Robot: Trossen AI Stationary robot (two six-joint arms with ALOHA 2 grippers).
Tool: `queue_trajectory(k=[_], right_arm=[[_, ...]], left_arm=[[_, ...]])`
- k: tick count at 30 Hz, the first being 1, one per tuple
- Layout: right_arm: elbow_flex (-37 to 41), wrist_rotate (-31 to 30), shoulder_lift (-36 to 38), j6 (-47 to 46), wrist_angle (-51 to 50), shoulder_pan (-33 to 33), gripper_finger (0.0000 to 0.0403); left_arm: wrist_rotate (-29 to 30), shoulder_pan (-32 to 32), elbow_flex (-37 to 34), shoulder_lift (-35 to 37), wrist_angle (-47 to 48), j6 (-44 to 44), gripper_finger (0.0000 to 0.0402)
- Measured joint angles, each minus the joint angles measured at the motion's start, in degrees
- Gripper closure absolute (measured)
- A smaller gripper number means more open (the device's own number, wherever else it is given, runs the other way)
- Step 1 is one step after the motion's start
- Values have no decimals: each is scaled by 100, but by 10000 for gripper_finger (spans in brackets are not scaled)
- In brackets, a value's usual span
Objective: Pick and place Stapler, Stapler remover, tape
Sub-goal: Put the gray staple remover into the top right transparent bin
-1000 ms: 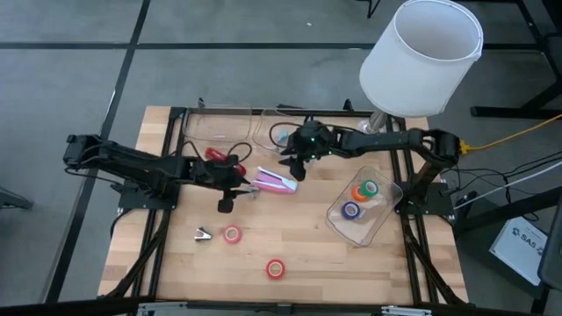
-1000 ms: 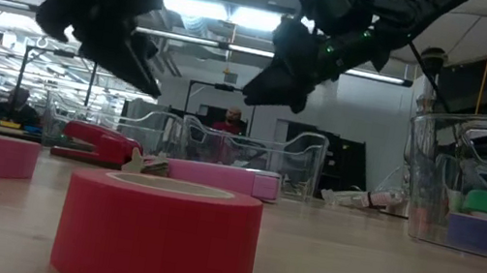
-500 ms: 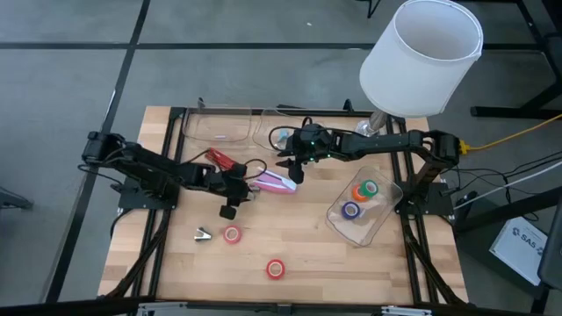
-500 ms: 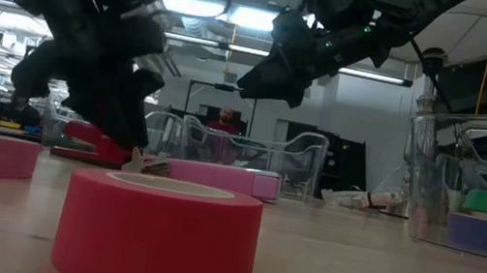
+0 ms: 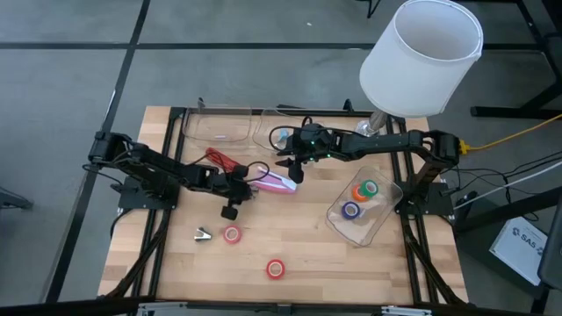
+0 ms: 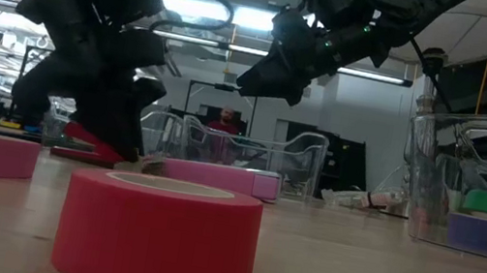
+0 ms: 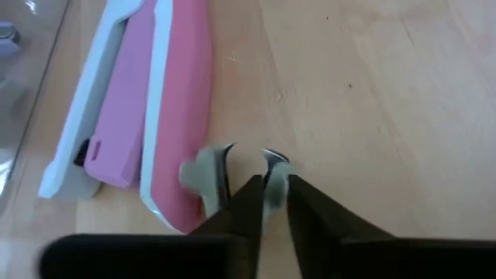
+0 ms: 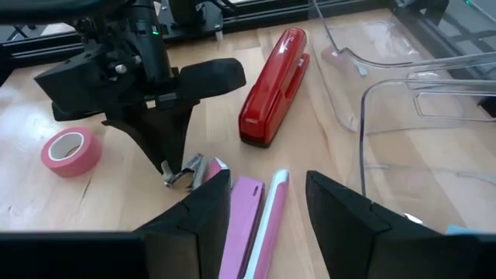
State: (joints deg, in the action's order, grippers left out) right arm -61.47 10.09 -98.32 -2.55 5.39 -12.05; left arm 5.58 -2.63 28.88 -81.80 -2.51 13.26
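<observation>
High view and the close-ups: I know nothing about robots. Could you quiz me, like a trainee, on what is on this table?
1. True or false: the red stapler lies inside a clear bin.
2. How many tape rolls lie on the bare table, outside the clear container?
3. What do the jaws of the left arm pinch? A) the pink stapler B) a staple remover C) the red tape

Key
1. False: it lies on the wood beside the bins.
2. Two: the pink roll and the red roll.
3. B.
</observation>
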Motion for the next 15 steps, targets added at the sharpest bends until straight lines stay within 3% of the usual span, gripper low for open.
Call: queue_trajectory(k=[3, 15], right_arm=[[0, 0, 0, 2, -3, 0, 233], [0, 0, 0, 35, -5, 0, 233]], left_arm=[[166, 0, 7, 11, -28, -7, 391], [680, 11, -4, 462, -36, -261, 398]])
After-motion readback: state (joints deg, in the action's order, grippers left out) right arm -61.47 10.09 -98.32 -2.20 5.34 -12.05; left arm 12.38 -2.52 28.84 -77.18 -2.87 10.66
